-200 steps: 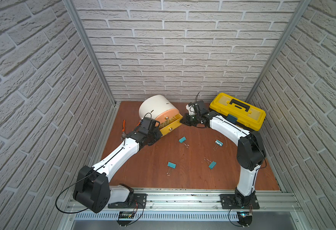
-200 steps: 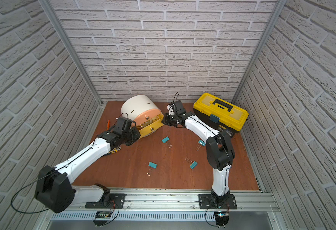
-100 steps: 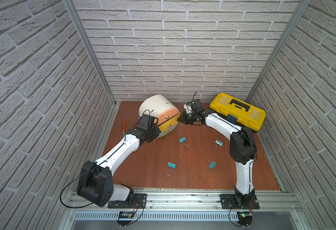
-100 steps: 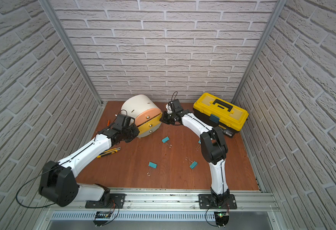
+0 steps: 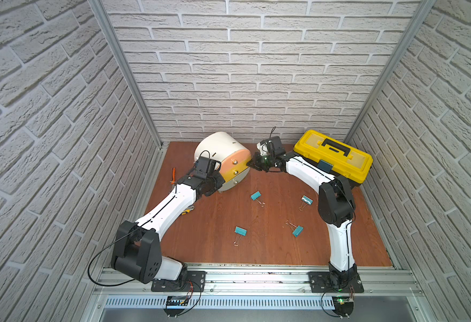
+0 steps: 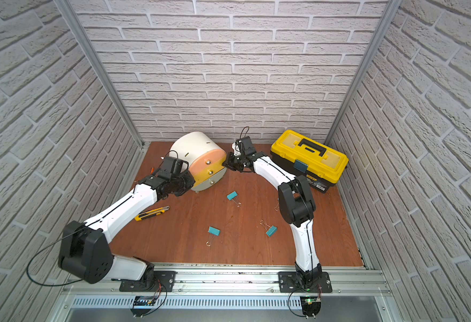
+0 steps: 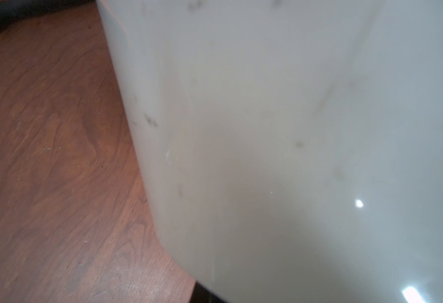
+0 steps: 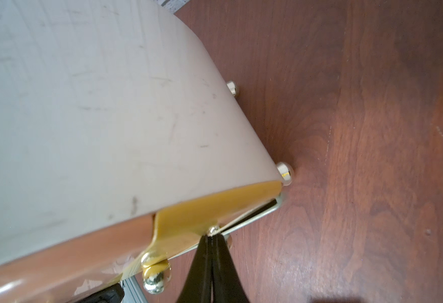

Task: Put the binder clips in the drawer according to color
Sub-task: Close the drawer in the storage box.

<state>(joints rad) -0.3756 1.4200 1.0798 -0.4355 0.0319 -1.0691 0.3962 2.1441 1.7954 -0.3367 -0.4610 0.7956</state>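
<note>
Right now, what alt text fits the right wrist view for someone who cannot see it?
The right gripper, jaws shut, has its tips at the edge of the yellow drawer front of the white drum cabinet, which fills most of the frame. Brass knobs and wooden tabletop lie beyond.

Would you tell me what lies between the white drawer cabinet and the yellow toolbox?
The right gripper, shut, tips at the drawer cabinet's front edge, as both top views show.
</note>
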